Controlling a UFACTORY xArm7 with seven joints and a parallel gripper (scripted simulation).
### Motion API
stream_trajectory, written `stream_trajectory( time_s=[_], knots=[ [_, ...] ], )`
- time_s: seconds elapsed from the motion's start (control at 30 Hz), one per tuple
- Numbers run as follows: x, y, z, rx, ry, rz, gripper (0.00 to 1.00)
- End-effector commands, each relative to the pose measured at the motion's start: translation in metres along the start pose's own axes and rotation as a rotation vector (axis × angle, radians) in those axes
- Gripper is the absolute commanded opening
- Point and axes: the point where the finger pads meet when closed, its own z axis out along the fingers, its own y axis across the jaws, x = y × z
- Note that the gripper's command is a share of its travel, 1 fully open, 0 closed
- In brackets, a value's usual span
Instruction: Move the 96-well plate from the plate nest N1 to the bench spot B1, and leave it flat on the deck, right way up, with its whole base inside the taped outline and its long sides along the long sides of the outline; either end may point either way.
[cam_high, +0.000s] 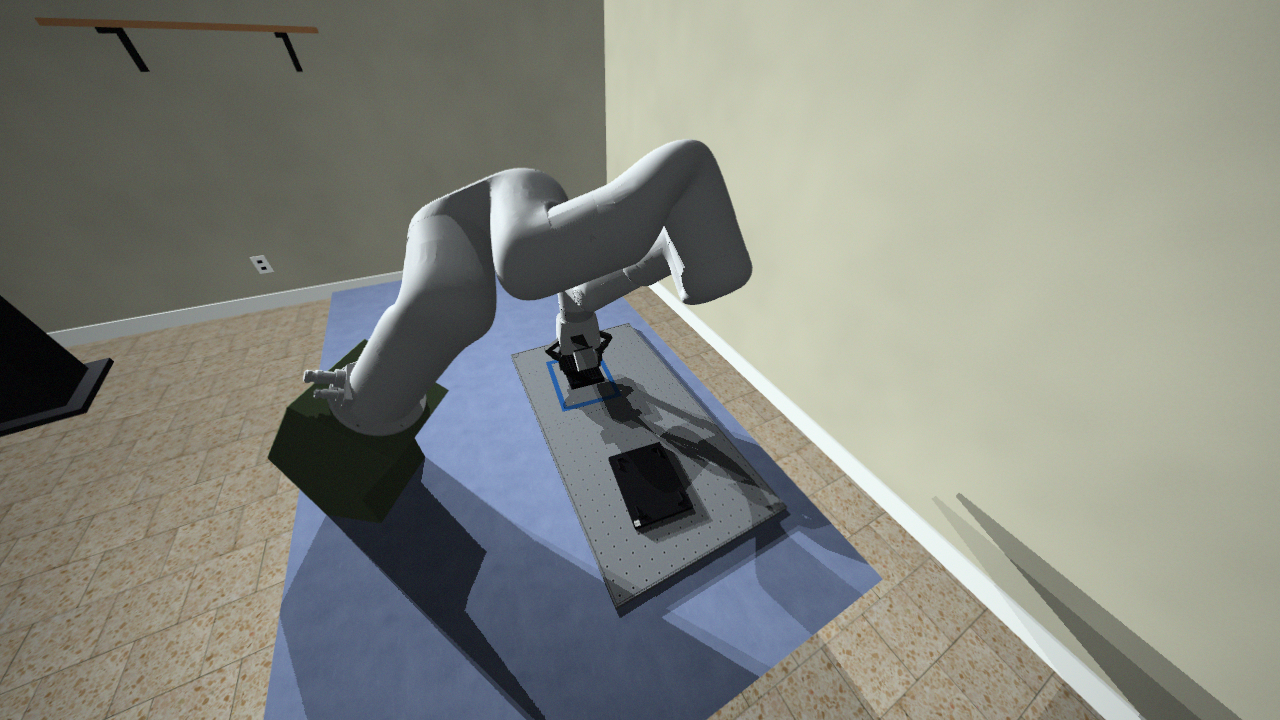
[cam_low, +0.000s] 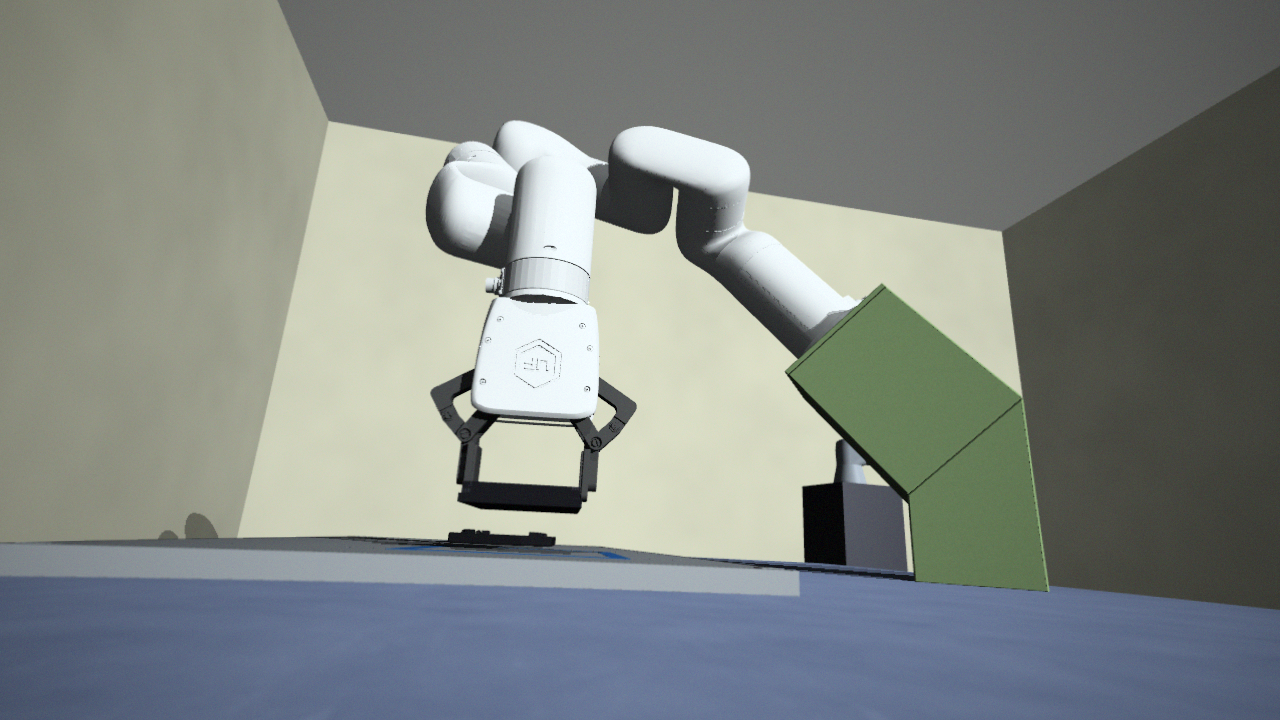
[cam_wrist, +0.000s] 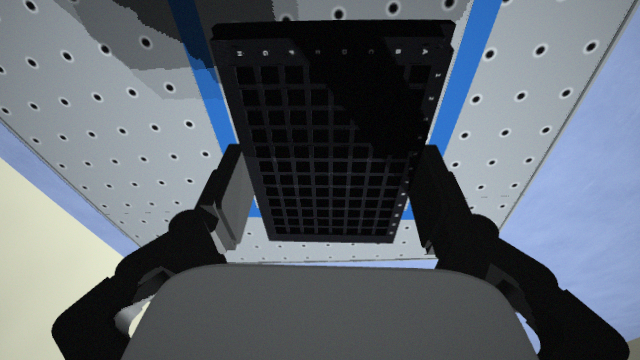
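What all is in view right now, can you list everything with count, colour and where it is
96-well plate: one, black, held above the deck over the outline, not yet set down.
Taped outline: one, blue, far end of the deck.
Plate nest: one, black, near end of the deck.
Deck: one, grey, perforated, on the blue mat.
Mat: one, blue, on the tiled floor.
Wall shelf: one, brown, back wall.
Pedestal: one, green, under the arm.
Arm: one, white.
Gripper: one, black fingers, closed on the plate.

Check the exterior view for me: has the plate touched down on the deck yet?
No: the 96-well plate hangs clamped in the gripper, with a clear gap above the deck.
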Motion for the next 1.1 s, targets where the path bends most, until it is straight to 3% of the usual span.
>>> stream_trajectory(
  time_s=[0.0, 0.27, 1.07],
  knots=[
    [-0.002, -0.001, 0.005, 0.002, -0.003, -0.001, 0.0],
    [-0.002, -0.001, 0.019, 0.002, -0.003, -0.001, 0.0],
    [-0.002, -0.001, 0.019, 0.002, -0.003, -0.001, 0.0]
  ],
)
